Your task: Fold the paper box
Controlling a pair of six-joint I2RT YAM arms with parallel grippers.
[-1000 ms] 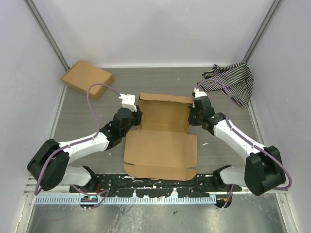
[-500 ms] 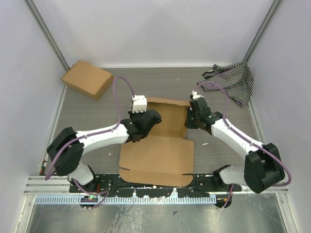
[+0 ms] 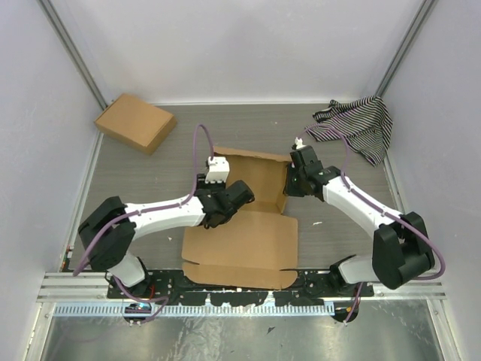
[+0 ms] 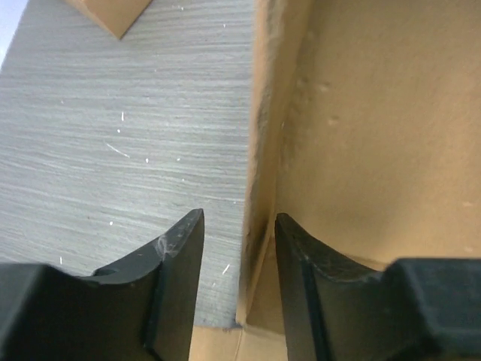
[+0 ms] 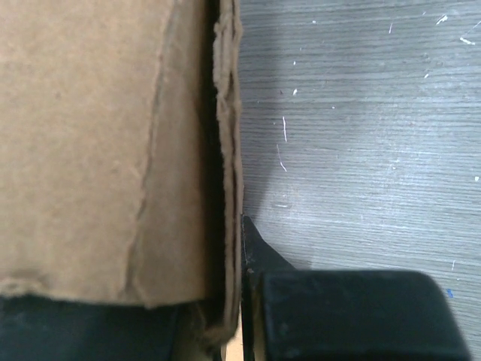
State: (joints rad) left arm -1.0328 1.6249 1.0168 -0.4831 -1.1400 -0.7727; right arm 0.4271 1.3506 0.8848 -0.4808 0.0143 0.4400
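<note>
**Overhead and wrist views: the box (image 3: 248, 241), part-folded, at the middle of the surface (image 3: 150, 180).**

**Hidden or unclear.**
- From above, the left end effector (image 4: 239, 278) covers the box's left wall. The right end effector (image 3: 288, 180) covers part of the right wall.
- In the right wrist view only one finger (image 5: 338, 316) shows plainly. The other lies dark behind the cardboard, which fills the left half of that view.
- The wall's edge there appears to be two layers, though the view is too close to be sure.

**Counts.**
- Two arms.
- Two cardboard items: the box, and a closed second box (image 3: 135, 122) at the far-left corner.
- One striped cloth (image 3: 361, 124) at the far right.

**Pose.**
- The left arm stretches low from its base toward the right, with its wrist over the left wall. Its jaws stand apart, astride that upright wall, and the outer finger is clear of the cardboard.
- The right arm bends in from the right, and its jaws are clamped on the right wall.
- The far half of the box has its walls raised. The near panel lies flat, and its front flap reaches the arms' base rail.
</note>
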